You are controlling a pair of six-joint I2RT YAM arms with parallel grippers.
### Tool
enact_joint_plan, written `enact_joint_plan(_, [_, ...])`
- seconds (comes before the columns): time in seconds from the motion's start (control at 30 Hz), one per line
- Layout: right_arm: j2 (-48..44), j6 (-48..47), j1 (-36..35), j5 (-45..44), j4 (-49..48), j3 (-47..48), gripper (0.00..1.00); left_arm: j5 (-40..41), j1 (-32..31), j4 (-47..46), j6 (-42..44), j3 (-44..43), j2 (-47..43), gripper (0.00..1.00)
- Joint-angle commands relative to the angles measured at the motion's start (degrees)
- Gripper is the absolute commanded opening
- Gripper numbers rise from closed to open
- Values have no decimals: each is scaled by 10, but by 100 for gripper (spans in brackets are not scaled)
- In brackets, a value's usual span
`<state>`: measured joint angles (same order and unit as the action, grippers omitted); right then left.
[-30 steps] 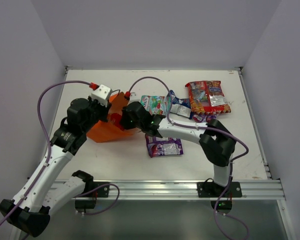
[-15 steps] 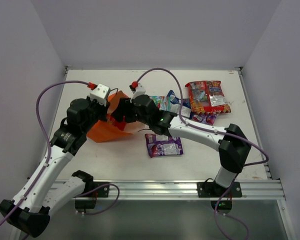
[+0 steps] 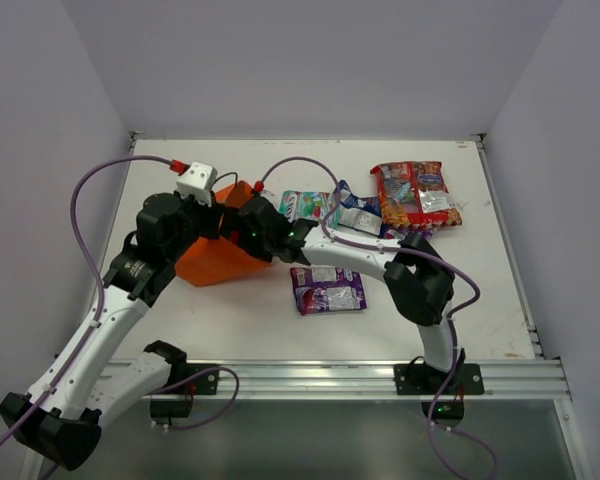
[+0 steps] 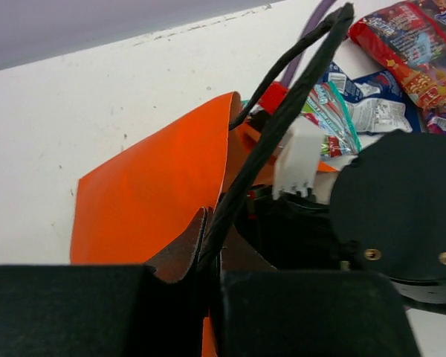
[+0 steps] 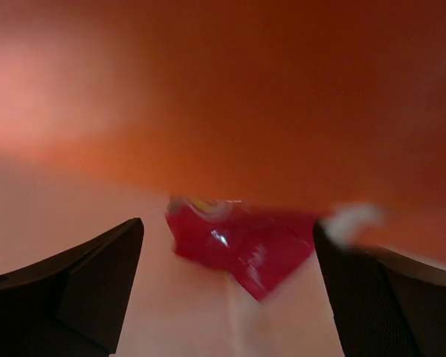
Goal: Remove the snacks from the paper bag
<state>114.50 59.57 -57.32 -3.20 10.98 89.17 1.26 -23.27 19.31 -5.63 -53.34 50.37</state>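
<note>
Reaching deep into the bright orange paper gift bag (image 3: 212,262), the right gripper (image 5: 227,227) shows its jaws spread wide, a small glossy red snack packet (image 5: 245,253) lying just ahead of them against the bag's inner wall and, as far as the wrist view tells, not yet touched. The bag lies on its side at the left-centre of the white table (image 3: 480,300), mouth turned toward the right arm. The left gripper (image 4: 212,275) has its jaws pressed together on the bag's rim and thin dark cord handle (image 4: 282,111), holding the mouth up. Outside the bag lie a purple packet (image 3: 327,291) near its mouth, and farther back a teal-green packet (image 3: 302,205), a blue-and-white packet (image 3: 358,215) and large red-orange packs (image 3: 414,195). The step in hand appears to be fetching what may be the last snack inside. The next move likely calls for easing forward until the jaws straddle the red packet's edge, closing on it, then drawing straight back out while the left gripper steadies the bag.
</note>
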Motion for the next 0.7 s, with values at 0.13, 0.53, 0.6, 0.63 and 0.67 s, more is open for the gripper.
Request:
enact_joint_plan(0.13, [90, 5, -5, 64, 11, 94, 99, -86, 0, -67, -40, -42, 13, 0])
enact_joint_plan(0.53, [121, 3, -4, 103, 42, 132, 37, -139, 0, -77, -11, -64, 12, 0])
enact_joint_plan(0.6, [117, -1, -4, 105, 34, 128, 18, -145, 0, -80, -12, -60, 10, 0])
enact_joint_plan(0.63, [115, -2, -5, 107, 33, 125, 12, -149, 0, -80, -11, -59, 10, 0])
enact_joint_plan(0.67, [115, -2, -5, 108, 32, 122, 2, -152, 0, -81, -10, -58, 9, 0])
